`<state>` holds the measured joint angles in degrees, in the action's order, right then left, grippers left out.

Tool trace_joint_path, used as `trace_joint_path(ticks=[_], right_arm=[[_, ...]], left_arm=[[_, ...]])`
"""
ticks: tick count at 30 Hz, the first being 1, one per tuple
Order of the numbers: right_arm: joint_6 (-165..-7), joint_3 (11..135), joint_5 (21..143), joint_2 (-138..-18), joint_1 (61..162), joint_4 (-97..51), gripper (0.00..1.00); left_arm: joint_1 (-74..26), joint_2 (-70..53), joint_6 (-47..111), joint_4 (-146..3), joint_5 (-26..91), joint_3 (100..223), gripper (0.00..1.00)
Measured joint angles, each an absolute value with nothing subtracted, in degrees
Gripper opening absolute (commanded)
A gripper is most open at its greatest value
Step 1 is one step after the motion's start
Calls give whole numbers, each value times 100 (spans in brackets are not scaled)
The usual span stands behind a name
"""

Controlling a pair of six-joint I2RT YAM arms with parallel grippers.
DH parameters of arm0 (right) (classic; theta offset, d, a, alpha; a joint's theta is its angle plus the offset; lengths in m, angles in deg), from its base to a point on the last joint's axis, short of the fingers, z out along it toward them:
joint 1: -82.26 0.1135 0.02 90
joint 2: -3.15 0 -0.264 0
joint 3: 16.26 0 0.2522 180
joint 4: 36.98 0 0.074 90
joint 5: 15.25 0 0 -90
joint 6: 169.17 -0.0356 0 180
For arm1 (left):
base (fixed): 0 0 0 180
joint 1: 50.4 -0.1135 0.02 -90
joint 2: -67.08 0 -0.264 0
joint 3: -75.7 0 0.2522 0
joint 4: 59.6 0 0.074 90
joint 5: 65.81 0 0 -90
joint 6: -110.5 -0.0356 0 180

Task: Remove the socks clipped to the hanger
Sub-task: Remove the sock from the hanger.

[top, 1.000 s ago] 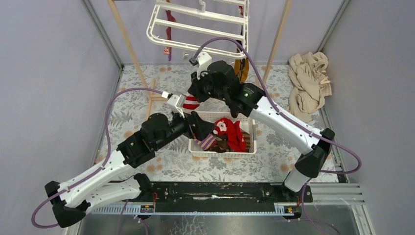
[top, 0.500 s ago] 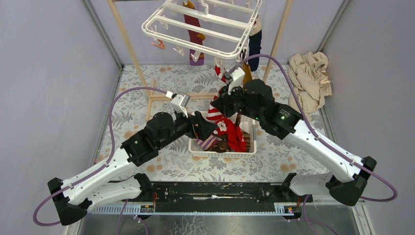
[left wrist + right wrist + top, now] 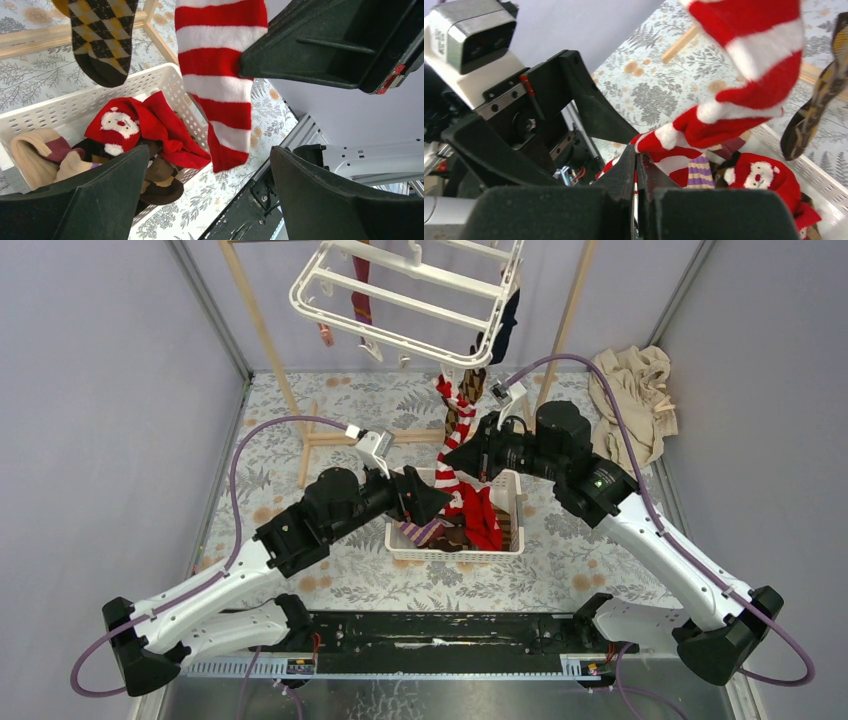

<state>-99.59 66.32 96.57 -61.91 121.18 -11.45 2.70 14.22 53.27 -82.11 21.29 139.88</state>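
1. The hanger (image 3: 395, 335) has swung during the last second. It now hangs tilted, above and beyond both grippers. Several socks are still clipped to it, so the task is judged unfinished.

2. The basket (image 3: 450, 555) sits directly under the left gripper (image 3: 209, 152) and holds a pile of loose socks.

3. The striped sock (image 3: 215, 90) has shifted sideways with the swinging hanger. It is still clipped at the hanger's near rail, above the right gripper (image 3: 636, 155). Its long axis runs almost vertically, upper end at the clip and rounded lower end pointing down toward the basket. It hangs just ahead of the left gripper's fingers. An argyle sock (image 3: 102, 35) hangs beside it.

4. The right gripper has moved horizontally to the striped sock's mid-length. Its jaws are fully closed, with the tips against the sock's edge. Whether fabric is pinched cannot be told. The pull-off is judged not yet complete.

5. The left gripper's jaws are spread wide and hold nothing.
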Motion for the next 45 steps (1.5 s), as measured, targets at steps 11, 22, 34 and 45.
trace_joint_path(ticks=[11, 22, 34, 45], right_arm=[[-10812, 6317, 11017, -6195, 11632, -1999, 0], [-11679, 5934, 12031, -6259, 11206, -2952, 0], [-11703, 5902, 12195, -6256, 11090, -2990, 0], [-11647, 5873, 12178, -6180, 11051, -2865, 0]], left_arm=[[286, 1424, 5364, -7940, 2142, 13878, 99], [288, 1499, 5380, -7826, 2145, 13760, 99], [288, 1486, 5404, -7721, 2147, 13714, 99], [288, 1486, 5404, -7717, 2147, 13703, 99]])
